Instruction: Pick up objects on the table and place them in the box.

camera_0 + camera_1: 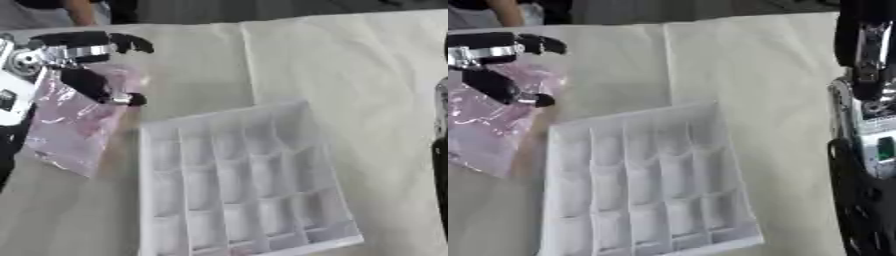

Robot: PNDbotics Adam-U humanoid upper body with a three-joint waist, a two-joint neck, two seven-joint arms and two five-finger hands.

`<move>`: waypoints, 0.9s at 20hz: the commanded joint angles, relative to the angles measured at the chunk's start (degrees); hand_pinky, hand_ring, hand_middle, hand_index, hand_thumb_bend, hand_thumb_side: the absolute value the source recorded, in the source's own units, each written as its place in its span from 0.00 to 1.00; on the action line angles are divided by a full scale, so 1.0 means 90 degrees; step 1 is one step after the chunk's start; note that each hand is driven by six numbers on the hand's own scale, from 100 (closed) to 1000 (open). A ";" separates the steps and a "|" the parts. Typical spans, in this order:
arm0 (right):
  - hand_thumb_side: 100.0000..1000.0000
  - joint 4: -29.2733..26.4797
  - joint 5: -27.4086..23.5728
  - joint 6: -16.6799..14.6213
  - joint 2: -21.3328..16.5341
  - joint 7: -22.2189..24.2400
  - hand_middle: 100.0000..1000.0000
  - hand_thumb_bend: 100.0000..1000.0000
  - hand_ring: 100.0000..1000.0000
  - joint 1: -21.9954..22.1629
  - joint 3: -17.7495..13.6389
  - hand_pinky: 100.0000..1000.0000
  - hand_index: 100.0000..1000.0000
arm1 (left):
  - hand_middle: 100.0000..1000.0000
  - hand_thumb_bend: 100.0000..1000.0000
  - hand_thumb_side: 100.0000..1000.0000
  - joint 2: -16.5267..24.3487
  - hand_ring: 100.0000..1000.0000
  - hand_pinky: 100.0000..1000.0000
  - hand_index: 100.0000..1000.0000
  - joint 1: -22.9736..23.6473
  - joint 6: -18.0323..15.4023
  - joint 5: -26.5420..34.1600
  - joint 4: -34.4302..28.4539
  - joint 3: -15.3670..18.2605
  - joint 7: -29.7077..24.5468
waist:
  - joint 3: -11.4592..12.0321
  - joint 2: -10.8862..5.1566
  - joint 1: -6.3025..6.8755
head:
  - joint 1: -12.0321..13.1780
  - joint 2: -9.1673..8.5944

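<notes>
A pink see-through plastic bag [72, 125] is at the far left, its lower corner down near the cloth. My left hand [77, 52] is open at its upper part, with the thumb in front of the film and the fingers reaching over the top edge. The white box [223, 114], split into several small compartments, lies tilted in the middle of the table, just to the right of the bag. Its compartments look empty. My right hand [866, 60] stands at the right edge, fingers straight and pointing up, holding nothing.
A cream cloth [350, 65] covers the table, with a fold line [248, 60] running from the far edge towards the box. A person's arm [80, 12] shows beyond the far left edge.
</notes>
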 commanded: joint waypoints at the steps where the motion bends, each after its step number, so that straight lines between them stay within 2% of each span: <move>1: 0.60 -0.0052 -0.0033 0.0004 -0.0134 0.0042 0.78 0.00 0.58 -0.0055 -0.0032 0.30 0.67 | 1.00 0.38 0.56 0.0311 1.00 0.94 1.00 -0.0157 -0.0447 -0.0147 0.0032 0.0141 -0.0607 | 0.0009 -0.0079 0.0016 | 0.0016 -0.0021; 8: 0.60 -0.0049 -0.0042 0.0011 -0.0150 0.0063 0.78 0.00 0.58 -0.0037 -0.0043 0.30 0.67 | 1.00 0.40 0.58 0.0531 1.00 0.96 1.00 -0.0171 -0.0381 -0.0345 0.0080 0.0271 -0.0620 | 0.0033 -0.0097 0.0035 | -0.0001 -0.0021; 10: 0.60 -0.0048 -0.0039 0.0008 -0.0162 0.0064 0.78 0.00 0.58 -0.0035 -0.0049 0.30 0.67 | 1.00 0.42 0.59 0.0626 1.00 1.00 1.00 -0.0107 -0.0376 -0.0355 0.0056 0.0290 -0.0620 | 0.0035 -0.0098 0.0041 | -0.0010 -0.0021; 11: 0.60 -0.0047 -0.0038 0.0006 -0.0169 0.0064 0.78 0.00 0.59 -0.0035 -0.0051 0.30 0.68 | 1.00 0.48 0.61 0.0674 1.00 1.00 1.00 -0.0050 -0.0384 -0.0335 0.0048 0.0272 -0.0620 | 0.0035 -0.0097 0.0048 | -0.0012 -0.0021; 12: 0.60 -0.0045 -0.0036 0.0005 -0.0174 0.0063 0.78 0.00 0.59 -0.0034 -0.0054 0.30 0.68 | 1.00 0.48 0.61 0.0719 1.00 1.00 1.00 0.0010 -0.0406 -0.0280 0.0041 0.0240 -0.0620 | 0.0034 -0.0098 0.0053 | -0.0012 -0.0021; 13: 0.60 -0.0044 -0.0034 0.0004 -0.0179 0.0062 0.78 0.00 0.59 -0.0033 -0.0057 0.30 0.67 | 1.00 0.60 0.64 0.0754 1.00 1.00 1.00 0.0078 -0.0427 -0.0219 0.0030 0.0208 -0.0620 | 0.0037 -0.0097 0.0057 | -0.0013 -0.0021; 14: 0.60 -0.0043 -0.0031 0.0004 -0.0183 0.0061 0.78 0.00 0.59 -0.0031 -0.0060 0.30 0.67 | 1.00 0.60 0.64 0.0788 1.00 1.00 1.00 0.0149 -0.0436 -0.0161 0.0001 0.0186 -0.0620 | 0.0041 -0.0098 0.0060 | -0.0015 -0.0021; 15: 0.60 -0.0043 -0.0030 0.0003 -0.0186 0.0060 0.78 0.00 0.59 -0.0030 -0.0061 0.31 0.68 | 1.00 0.65 0.64 0.0818 1.00 1.00 1.00 0.0216 -0.0428 -0.0131 -0.0038 0.0175 -0.0620 | 0.0049 -0.0099 0.0061 | -0.0020 -0.0021; 18: 0.61 -0.0042 -0.0025 -0.0001 -0.0192 0.0053 0.78 0.00 0.59 -0.0031 -0.0070 0.31 0.68 | 1.00 0.66 0.65 0.0889 1.00 1.00 1.00 0.0424 -0.0367 -0.0117 -0.0221 0.0166 -0.0620 | 0.0067 -0.0103 0.0061 | -0.0026 -0.0021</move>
